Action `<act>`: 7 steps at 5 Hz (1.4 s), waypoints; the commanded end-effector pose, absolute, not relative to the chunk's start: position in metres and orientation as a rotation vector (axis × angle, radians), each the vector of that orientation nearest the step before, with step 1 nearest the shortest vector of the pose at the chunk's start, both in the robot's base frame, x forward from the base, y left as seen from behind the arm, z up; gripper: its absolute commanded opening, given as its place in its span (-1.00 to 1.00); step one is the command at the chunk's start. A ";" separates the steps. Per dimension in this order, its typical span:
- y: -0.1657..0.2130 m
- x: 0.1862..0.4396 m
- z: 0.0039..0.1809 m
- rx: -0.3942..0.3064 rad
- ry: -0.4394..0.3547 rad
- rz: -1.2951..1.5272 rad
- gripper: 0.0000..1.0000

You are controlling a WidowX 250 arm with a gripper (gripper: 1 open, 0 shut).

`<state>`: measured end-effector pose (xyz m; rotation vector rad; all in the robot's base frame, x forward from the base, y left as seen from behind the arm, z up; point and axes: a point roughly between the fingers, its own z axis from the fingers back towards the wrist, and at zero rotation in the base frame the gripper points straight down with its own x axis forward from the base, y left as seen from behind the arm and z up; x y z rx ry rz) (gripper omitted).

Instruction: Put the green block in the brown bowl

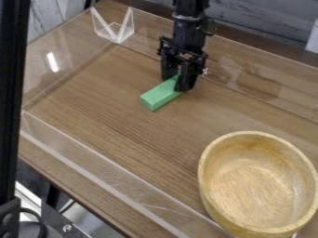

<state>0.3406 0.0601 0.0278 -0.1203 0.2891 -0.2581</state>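
Observation:
The green block (156, 95) lies on the wooden tabletop, left of centre, angled from near left to far right. My gripper (184, 80) points steeply down at the block's far end, its black fingers (168, 67) standing on either side of that end and closed against it. The far tip of the block is hidden behind the fingers. The block still rests on the table. The brown bowl (255, 137), large, round and of light wood, sits empty at the near right corner, well apart from the gripper.
Clear plastic walls (87, 153) fence the wooden tabletop along its near-left and back edges. A clear plastic bracket (112, 25) stands at the back left. A dark vertical bar (10, 93) crosses the left edge of the view.

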 end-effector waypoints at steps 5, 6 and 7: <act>0.024 0.315 0.144 -0.131 0.093 -0.113 -1.00; 0.006 0.301 0.151 -0.154 0.105 -0.168 -1.00; -0.033 0.281 0.145 -0.162 0.112 -0.276 -1.00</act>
